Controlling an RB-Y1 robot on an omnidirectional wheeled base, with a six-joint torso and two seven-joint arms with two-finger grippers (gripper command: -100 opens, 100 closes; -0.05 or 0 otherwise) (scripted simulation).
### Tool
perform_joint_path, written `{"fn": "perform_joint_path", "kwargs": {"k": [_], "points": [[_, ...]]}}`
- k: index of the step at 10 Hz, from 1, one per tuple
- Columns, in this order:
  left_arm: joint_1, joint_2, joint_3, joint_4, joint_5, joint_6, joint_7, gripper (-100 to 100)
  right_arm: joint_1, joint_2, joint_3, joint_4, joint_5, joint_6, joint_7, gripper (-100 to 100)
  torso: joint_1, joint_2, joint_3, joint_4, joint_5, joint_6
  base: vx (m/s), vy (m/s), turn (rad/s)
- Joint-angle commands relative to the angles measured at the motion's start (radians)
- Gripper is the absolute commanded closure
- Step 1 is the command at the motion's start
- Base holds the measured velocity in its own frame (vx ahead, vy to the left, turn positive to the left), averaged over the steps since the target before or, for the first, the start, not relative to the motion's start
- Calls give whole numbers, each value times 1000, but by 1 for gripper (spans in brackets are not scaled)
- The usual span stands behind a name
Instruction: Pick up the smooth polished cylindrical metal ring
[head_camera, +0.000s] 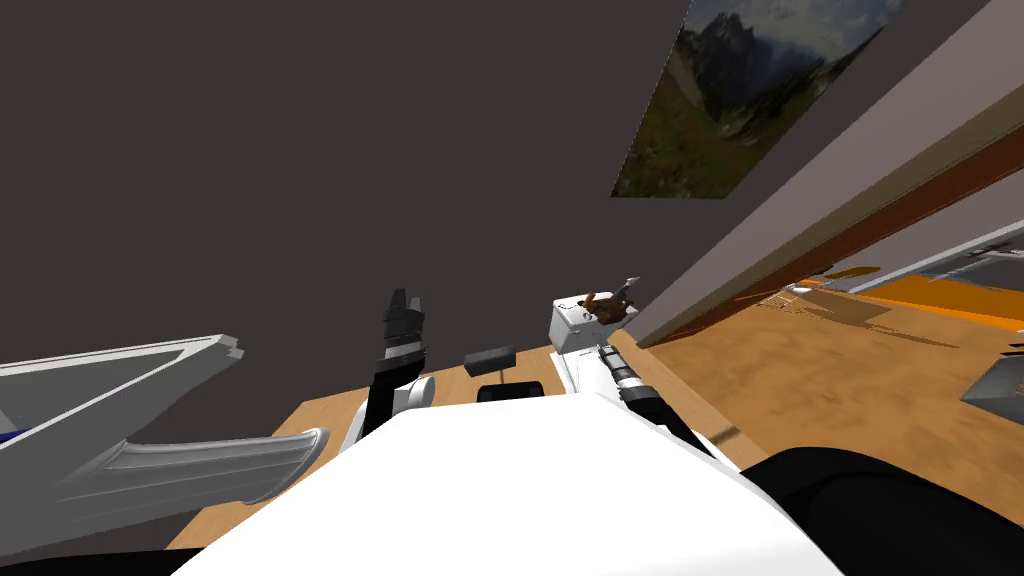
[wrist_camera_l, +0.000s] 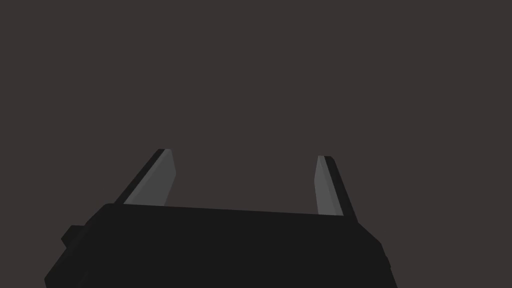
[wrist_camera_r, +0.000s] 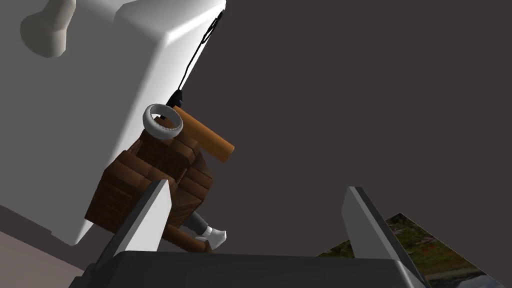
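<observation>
The ring (wrist_camera_r: 162, 121) is a smooth, light grey band. It rests tilted on top of a brown blocky wooden object (wrist_camera_r: 150, 185), beside an orange-brown cylinder (wrist_camera_r: 206, 136). These sit on a white cabinet (wrist_camera_r: 95, 100); in the head view the brown pile (head_camera: 608, 306) tops that white cabinet (head_camera: 572, 330). My right gripper (wrist_camera_r: 257, 220) is open, short of the pile, with the ring beyond its left finger (wrist_camera_r: 150, 215). My left gripper (wrist_camera_l: 245, 180) is open with nothing between its fingers and points at a dark wall; in the head view this left gripper (head_camera: 403, 318) is raised left of the cabinet.
A thin black cable (wrist_camera_r: 196, 57) runs along the cabinet's edge to the pile. A landscape picture (head_camera: 745, 90) hangs on the dark wall. White and grey curved furniture (head_camera: 130, 450) lies at my left. Wooden floor (head_camera: 850, 380) opens to the right.
</observation>
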Motion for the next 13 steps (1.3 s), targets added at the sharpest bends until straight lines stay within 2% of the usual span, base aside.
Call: {"fn": "perform_joint_path", "kwargs": {"k": [1, 2, 3, 5, 6, 8, 9, 10, 11, 12, 13], "points": [[0, 0, 0, 0, 0, 0, 0, 0, 44, -50, 4, 14, -30, 20, 50, -100, 0, 0, 0, 0, 0, 0, -26, -7, 333], [0, 0, 0, 0, 0, 0, 0, 0, 76, -79, 8, 39, -57, 28, 75, -100, 1, 0, 0, 0, 0, -1, -39, -7, 482], [0, 0, 0, 0, 0, 0, 0, 0, 79, -93, 8, 39, -57, 28, 88, -100, 1, 0, 0, 0, 0, -1, -33, -11, 267], [0, 0, 0, 0, 0, 0, 0, 0, 146, -159, 15, 91, -112, 44, 152, -100, 1, 0, 0, 0, 0, 0, -40, -5, 432], [0, 0, 0, 0, 0, 0, 0, 0, 149, -180, 15, 91, -112, 44, 164, -100, 0, 0, 0, 0, 0, -1, -38, -16, 227], [0, 0, 0, 0, 0, 0, 0, 0, 214, -248, 22, 145, -167, 61, 225, -100, 1, 0, 0, 0, 0, -1, -39, -2, 446], [0, 0, 0, 0, 0, 0, 0, 0, 219, -266, 22, 145, -167, 61, 239, -100, 0, 0, 0, 0, 0, -1, -34, -8, 203], [0, 0, 0, 0, 0, 0, 0, 0, 254, -299, 25, 173, -195, 69, 277, -100, 0, 0, 0, 0, 0, 1, -29, 2, 348], [0, 0, 0, 0, 0, 0, 0, 0, 254, -314, 25, 173, -195, 69, 277, -100, 1, -1, 0, 0, 0, 0, -28, -3, 215], [0, 0, 0, 0, 0, 0, 0, 0, 289, -355, 29, 202, -222, 78, 315, -100, 1, -1, -1, 0, 0, 1, -35, 5, 437], [0, 0, 0, 0, 0, 0, 0, 0, 289, -359, 29, 202, -222, 78, 315, -100, 0, -1, -1, 0, 0, -1, -25, -6, 153]]}}
